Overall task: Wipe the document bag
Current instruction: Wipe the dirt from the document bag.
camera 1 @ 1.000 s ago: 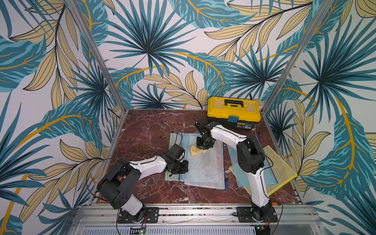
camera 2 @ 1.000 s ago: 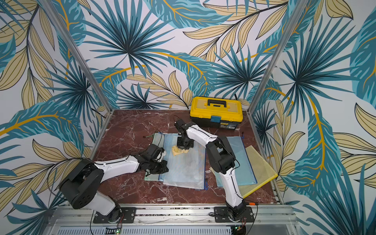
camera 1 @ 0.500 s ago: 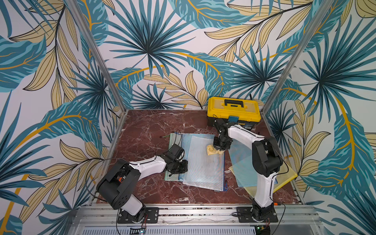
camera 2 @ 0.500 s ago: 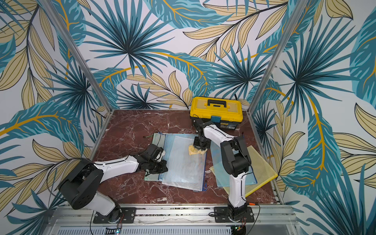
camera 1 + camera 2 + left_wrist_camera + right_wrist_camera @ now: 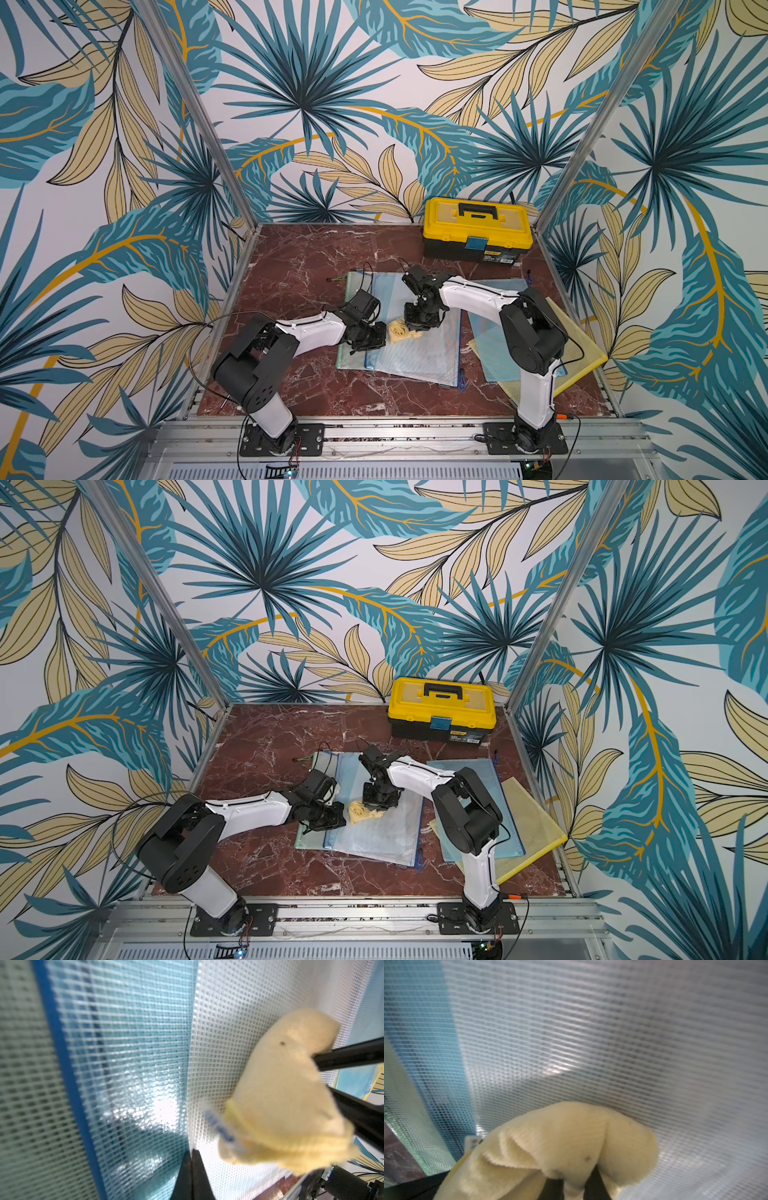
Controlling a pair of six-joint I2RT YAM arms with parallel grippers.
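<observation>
Left wrist view: left pincer [image 5: 192,1164] pressed together, with nothing visible between its tips. They sit where the white mesh document bag [image 5: 239,1012] overlaps a blue bag [image 5: 135,1032].
Right pincer [image 5: 574,1186]: pinching a pale yellow cloth [image 5: 560,1142], which lies bunched against the document bag.
Cloth tag [image 5: 220,1128]: one, white with blue print, too blurred to read.
Document bag, place: it tops the pile in the middle of the table [image 5: 299,257] in both top views. Its blue zip edge faces the right, and the cloth [image 5: 401,330] lies on its left part between the two pincers.
Bags, count: five that can be made out. Three are in the pile under the pincers, white on blue on green [image 5: 20,1064]. Two lie beside it under the right arm, a second blue bag [image 5: 492,291] on a yellow bag [image 5: 582,353].
Cloths, count: one.
Toolbox [image 5: 478,228]: one, with a yellow lid and a black base and handle, shut, at the back of the table by the wall.
Toolbox sticker [image 5: 496,254]: one, pale, with print too small to read.
Arms, count: two, white and black.
</observation>
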